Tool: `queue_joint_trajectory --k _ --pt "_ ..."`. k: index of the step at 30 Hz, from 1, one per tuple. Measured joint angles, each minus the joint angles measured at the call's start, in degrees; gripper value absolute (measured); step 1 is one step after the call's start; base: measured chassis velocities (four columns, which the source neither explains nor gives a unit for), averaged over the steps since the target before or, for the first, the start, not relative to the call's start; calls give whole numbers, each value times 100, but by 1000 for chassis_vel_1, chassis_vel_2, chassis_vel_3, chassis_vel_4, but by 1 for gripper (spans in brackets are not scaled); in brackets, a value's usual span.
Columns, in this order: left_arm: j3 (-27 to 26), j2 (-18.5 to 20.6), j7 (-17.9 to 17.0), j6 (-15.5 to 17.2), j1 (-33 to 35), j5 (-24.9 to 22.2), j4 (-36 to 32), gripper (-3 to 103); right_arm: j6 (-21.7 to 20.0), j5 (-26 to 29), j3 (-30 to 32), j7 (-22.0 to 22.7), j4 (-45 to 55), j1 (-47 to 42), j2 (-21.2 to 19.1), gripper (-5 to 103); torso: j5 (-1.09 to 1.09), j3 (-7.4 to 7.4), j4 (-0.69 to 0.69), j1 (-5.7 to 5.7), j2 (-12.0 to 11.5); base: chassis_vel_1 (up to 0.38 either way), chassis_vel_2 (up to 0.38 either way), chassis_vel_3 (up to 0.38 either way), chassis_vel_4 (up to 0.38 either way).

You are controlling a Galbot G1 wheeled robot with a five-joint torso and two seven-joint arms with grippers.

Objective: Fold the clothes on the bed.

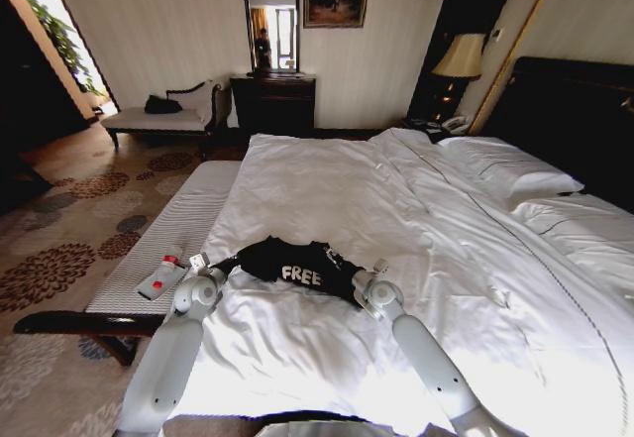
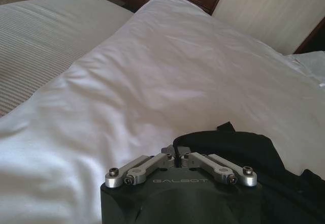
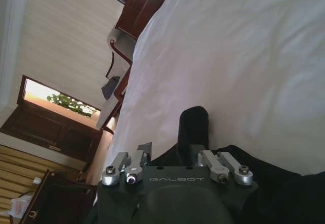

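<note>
The clothes are one black T-shirt (image 1: 292, 262) with white "FREE" lettering, bunched up near the front of the bed's white duvet (image 1: 327, 189). My left gripper (image 1: 210, 262) holds the shirt's left end. In the left wrist view this gripper (image 2: 176, 155) is shut, with a fold of the black T-shirt (image 2: 238, 153) pinched at its tips. My right gripper (image 1: 374, 271) is at the shirt's right end. In the right wrist view this gripper (image 3: 175, 155) is closing but still open around a raised bunch of the black T-shirt (image 3: 193, 125).
A striped padded bench (image 1: 183, 214) runs along the bed's left side, with a small red and white object (image 1: 161, 278) on it. White pillows (image 1: 510, 167) and a dark headboard (image 1: 575, 110) lie to the right. A chaise (image 1: 163, 115) and a dark dresser (image 1: 272, 102) stand by the far wall.
</note>
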Motion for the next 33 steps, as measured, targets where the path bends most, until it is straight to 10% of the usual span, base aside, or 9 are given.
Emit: queue_joint_trajectory --k 10,26,33 --pt "5 4 0 0 0 -3 -27 1 11 -312 -77 191 -84 -5 -2 2 0 0 0 0 0 0 0 0 0" --pt "-257 541 23 -623 -219 314 -1396 1 1203 -1127 506 -147 1961 -367 -899 0 1 0 -1 0 0 0 0 0 0" --pt "-708 1051 -144 -730 -484 -609 -2366 1 1589 -650 1204 -534 3076 -480 -1648 0 0 0 0 0 0 0 0 0 0"
